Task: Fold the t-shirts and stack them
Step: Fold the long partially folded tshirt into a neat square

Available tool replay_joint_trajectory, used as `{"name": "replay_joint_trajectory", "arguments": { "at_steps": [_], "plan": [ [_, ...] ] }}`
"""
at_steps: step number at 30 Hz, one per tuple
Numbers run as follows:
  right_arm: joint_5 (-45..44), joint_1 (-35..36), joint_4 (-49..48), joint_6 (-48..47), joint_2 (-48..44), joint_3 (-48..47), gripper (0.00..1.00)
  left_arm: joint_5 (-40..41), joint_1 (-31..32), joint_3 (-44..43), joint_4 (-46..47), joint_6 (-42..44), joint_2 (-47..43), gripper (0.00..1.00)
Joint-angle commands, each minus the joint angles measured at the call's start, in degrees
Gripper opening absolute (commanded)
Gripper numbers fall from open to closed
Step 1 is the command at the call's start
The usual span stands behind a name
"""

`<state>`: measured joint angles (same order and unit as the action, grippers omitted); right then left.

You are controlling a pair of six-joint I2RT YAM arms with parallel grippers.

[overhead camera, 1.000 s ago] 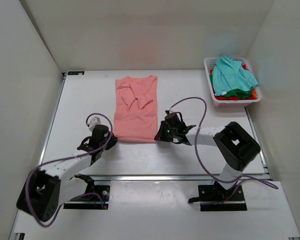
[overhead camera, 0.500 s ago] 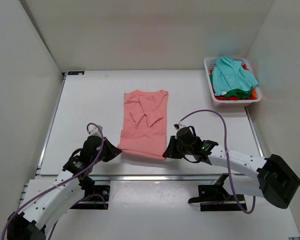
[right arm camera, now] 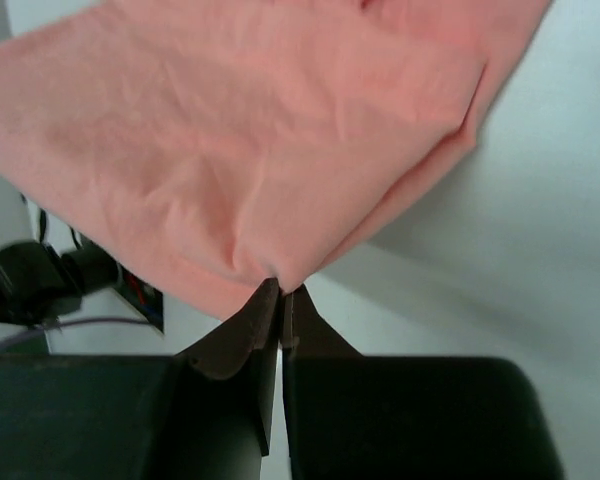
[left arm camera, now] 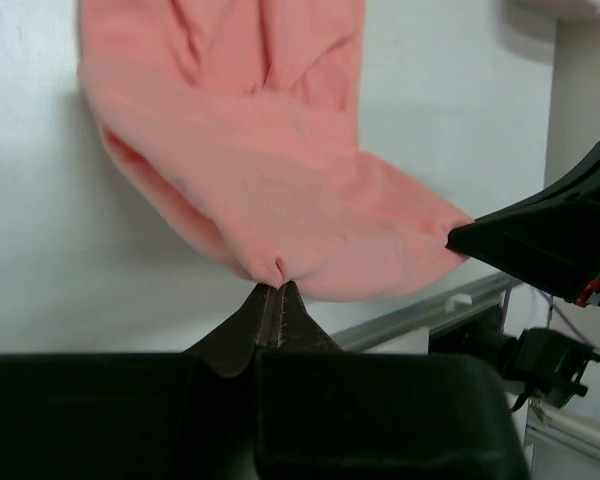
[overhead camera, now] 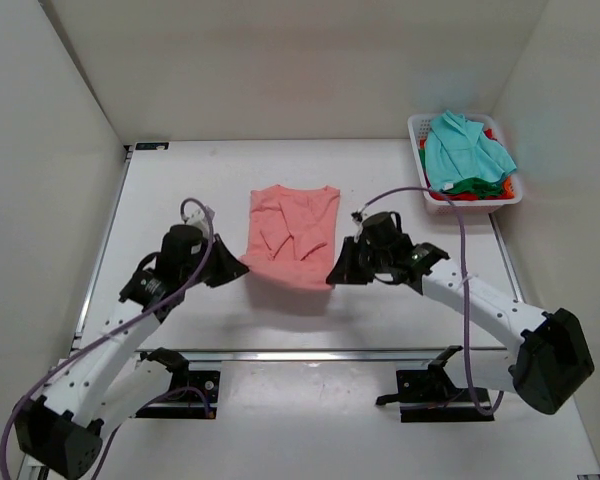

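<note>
Salmon-pink t-shirt [overhead camera: 290, 232] gripped at both near corners.
The left tool [overhead camera: 240, 269] and the right tool [overhead camera: 331, 277] are each clamped shut on a near corner of the shirt. Its hem is held above the worktop [overhead camera: 170, 190], well left of the white basket [overhead camera: 416, 148], in which teal, green and red t-shirts [overhead camera: 462, 150] are piled.

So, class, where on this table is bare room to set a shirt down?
Bare: far-left table, between its edge and the pink shirt, and the strip behind it. Crowded: near middle, where left gripper and right gripper pinch its hem, and the basket corner.
</note>
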<state>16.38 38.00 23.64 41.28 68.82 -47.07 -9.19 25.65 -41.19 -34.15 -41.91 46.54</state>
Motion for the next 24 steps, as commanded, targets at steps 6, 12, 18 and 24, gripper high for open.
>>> {"name": "replay_joint_trajectory", "arguments": {
  "at_steps": [6, 12, 18, 24],
  "plan": [
    [11.3, -16.54, 1.24, -11.38, 15.96, -16.98, 0.0, -5.22, -11.05, -12.4, 13.3, 7.45, 21.81, 0.0],
    [12.89, -21.91, 2.46, -15.61, 36.52, -37.08, 0.0, -4.34, -13.87, -29.17, 18.85, 9.22, 47.54, 0.0],
    [11.66, -26.3, 6.68, -17.55, 60.89, -70.33, 0.23, -6.36, -17.03, -53.88, 18.68, 7.56, 69.36, 0.43],
    [7.36, -27.19, 5.82, -17.72, 63.12, -75.38, 0.41, -7.42, -19.94, -48.82, 28.88, 3.94, 67.72, 0.59]
  ]
}}
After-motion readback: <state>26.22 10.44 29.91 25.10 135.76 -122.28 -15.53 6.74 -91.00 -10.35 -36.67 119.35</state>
